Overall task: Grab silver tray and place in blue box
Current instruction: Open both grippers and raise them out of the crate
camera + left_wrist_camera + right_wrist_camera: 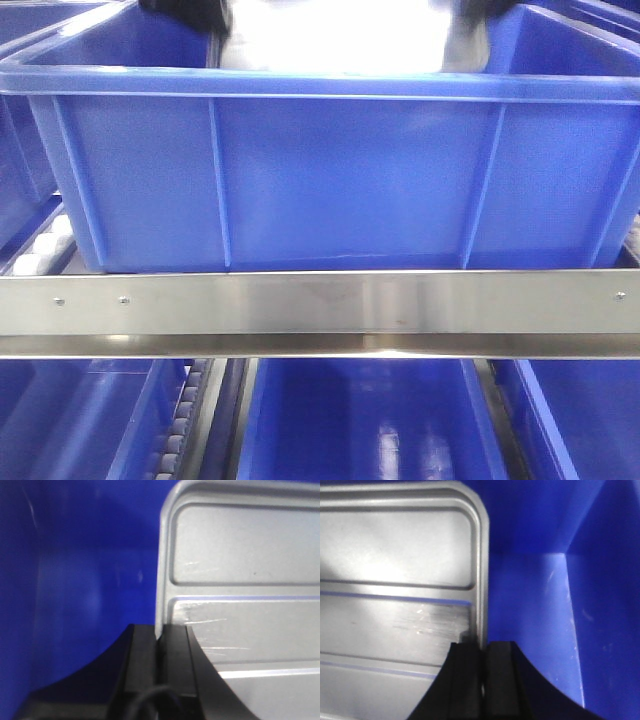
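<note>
- Front view: you see the blue box (330,170) filling most of the frame, its ribbed near wall facing you, sitting just behind a steel rail (320,310) that runs across the picture.
- Above the box's rim, a bright washed-out patch of the silver tray (335,35) shows between two dark shapes at the top edge; glare hides its detail there.
- More blue crates (360,420) lie on the level below the rail, and a strip of rollers (40,245) shows at the left beside the box.
- Left wrist view: your left gripper (161,645) is pinched onto the tray's left rim, black fingers (142,655) pressed to either side of the thin edge. The tray's recessed panel and ridges spread to the right of the jaws; blue box wall fills the left.
- Right wrist view: your right gripper (482,652) grips the tray's right rim in the same way, fingers (465,665) closed tight on the edge, near a rounded corner. The tray runs off to the left; the box's inner corner and wall stand to the right.
- The tray hangs between the two grippers, inside the box's walls in both wrist views. You cannot tell whether it touches the box floor.
</note>
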`<state>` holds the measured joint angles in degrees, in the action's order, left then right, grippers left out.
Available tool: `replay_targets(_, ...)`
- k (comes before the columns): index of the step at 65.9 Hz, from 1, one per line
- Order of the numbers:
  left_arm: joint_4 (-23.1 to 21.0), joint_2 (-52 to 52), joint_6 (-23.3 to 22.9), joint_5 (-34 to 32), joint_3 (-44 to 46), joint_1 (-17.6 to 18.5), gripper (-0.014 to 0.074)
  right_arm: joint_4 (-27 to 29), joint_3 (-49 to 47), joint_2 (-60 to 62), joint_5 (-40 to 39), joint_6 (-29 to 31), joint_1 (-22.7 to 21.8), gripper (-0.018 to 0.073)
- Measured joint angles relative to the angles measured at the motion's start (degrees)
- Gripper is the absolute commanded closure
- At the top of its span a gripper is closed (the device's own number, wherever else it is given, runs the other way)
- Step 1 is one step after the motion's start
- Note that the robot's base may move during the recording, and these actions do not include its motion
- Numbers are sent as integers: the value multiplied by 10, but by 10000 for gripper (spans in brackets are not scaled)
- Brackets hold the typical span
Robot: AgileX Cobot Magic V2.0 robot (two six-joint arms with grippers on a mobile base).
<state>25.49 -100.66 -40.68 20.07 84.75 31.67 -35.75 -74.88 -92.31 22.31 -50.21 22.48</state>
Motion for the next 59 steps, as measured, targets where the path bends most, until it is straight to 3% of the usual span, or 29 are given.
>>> replay_targets(17, 12, -1, 0, 2, 0, -3, 658, 0, 0, -6, -3, 0, 0, 482)
replay_targets(32, 13, -2, 0, 14, 0, -17, 496, 1, -1, -6, -17, 0, -2, 219)
replay_targets(40, 13, -2, 0, 14, 1, -31, 470, 1, -2, -6, -22, 0, -12, 153)
replay_targets(51, 13, -2, 0, 14, 2, -41, 472, 1, -3, -6, -21, 0, -23, 169)
replay_targets(59, 13, -2, 0, 14, 2, -40, 617, 2, -3, -6, -22, 0, -22, 365)
